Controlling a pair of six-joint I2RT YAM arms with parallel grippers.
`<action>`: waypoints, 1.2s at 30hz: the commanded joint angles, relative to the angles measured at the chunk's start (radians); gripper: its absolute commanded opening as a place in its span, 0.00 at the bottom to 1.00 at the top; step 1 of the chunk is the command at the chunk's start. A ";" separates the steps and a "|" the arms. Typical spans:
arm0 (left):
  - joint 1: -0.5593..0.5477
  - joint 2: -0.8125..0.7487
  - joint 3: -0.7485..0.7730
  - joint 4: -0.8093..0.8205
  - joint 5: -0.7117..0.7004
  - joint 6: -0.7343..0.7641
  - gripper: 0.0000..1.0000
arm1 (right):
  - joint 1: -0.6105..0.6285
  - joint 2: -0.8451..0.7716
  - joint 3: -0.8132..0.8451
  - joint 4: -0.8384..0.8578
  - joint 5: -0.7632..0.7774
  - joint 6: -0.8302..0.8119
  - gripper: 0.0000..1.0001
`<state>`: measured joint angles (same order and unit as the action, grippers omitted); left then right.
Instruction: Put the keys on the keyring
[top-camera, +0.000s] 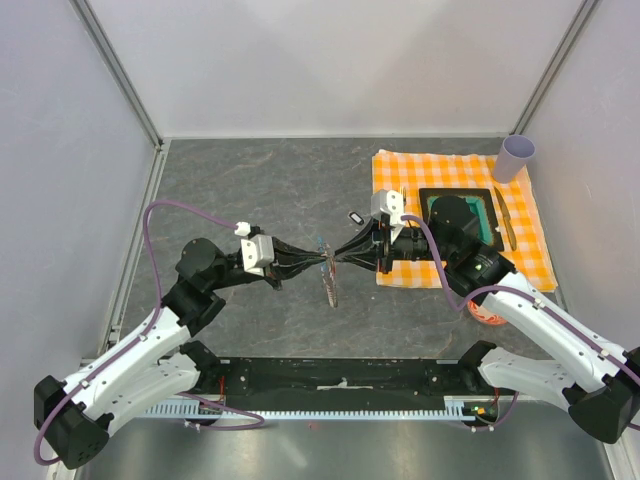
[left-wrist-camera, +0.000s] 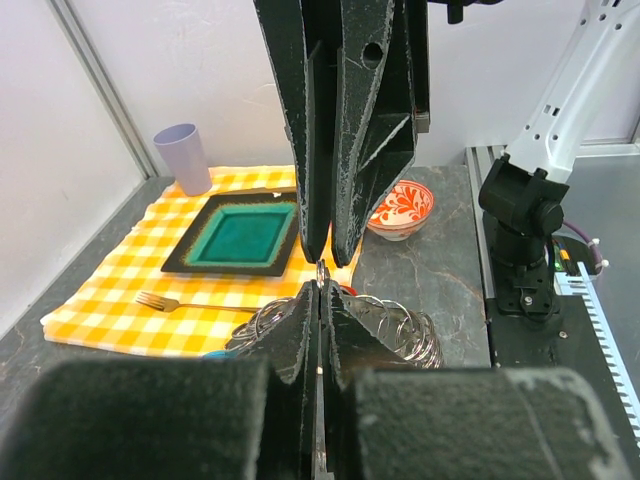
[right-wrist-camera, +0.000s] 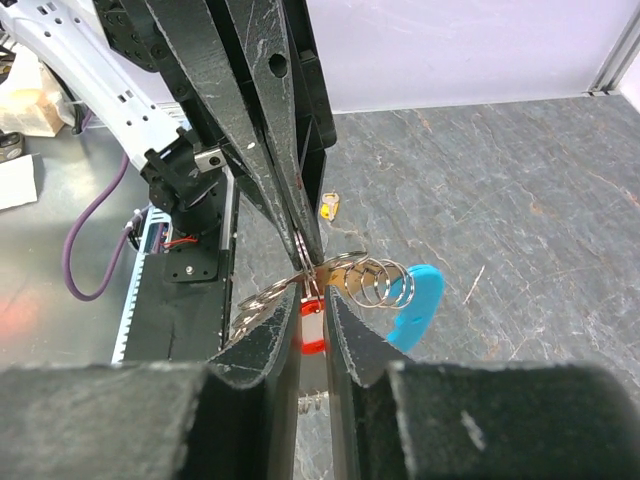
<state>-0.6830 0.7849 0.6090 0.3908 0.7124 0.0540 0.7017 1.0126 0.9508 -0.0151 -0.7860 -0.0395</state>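
Tip to tip above the middle of the grey table (top-camera: 250, 190): left gripper (top-camera: 318, 260) reaching in from the left, right gripper (top-camera: 342, 254) from the right. Left gripper fingers pressed together, pinching one wire ring of the keyring (top-camera: 331, 285). Right gripper fingers almost together, clamped on the key (right-wrist-camera: 312, 322). Red head visible in the narrow gap in the right wrist view, blade hidden at the fingertips. Key right up against the pinched ring; threaded on or only touching, cannot tell. Rest of the keyring hanging below the meeting tips: silver loops (right-wrist-camera: 378, 285) and curved blue piece (right-wrist-camera: 420, 298).

Small black-and-white fob (top-camera: 355, 217) flat on the table, just far of the right gripper. Tiny yellow object (right-wrist-camera: 330, 207) on the table, seen in the right wrist view only.

Orange checked cloth (top-camera: 400, 170) at far right. On it a dark square plate (left-wrist-camera: 190, 262) with teal centre, and a fork (left-wrist-camera: 190, 302) beside the plate. Lilac cup (top-camera: 516, 157) at the cloth's far right corner. Red-patterned bowl (left-wrist-camera: 400, 208) off the cloth on its near side, partly under the right arm in the top view.
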 joint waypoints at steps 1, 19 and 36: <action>-0.004 -0.003 0.055 0.048 0.015 0.040 0.02 | -0.005 0.001 0.025 0.040 -0.045 0.009 0.20; -0.004 -0.007 0.069 0.115 0.101 0.012 0.02 | -0.010 0.041 0.034 0.034 -0.044 0.033 0.00; -0.004 0.059 0.045 0.281 0.105 -0.045 0.02 | 0.004 0.106 0.062 -0.037 -0.058 0.052 0.10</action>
<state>-0.6804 0.8459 0.6285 0.5102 0.8192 0.0353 0.6868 1.1210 0.9993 -0.0463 -0.8707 0.0124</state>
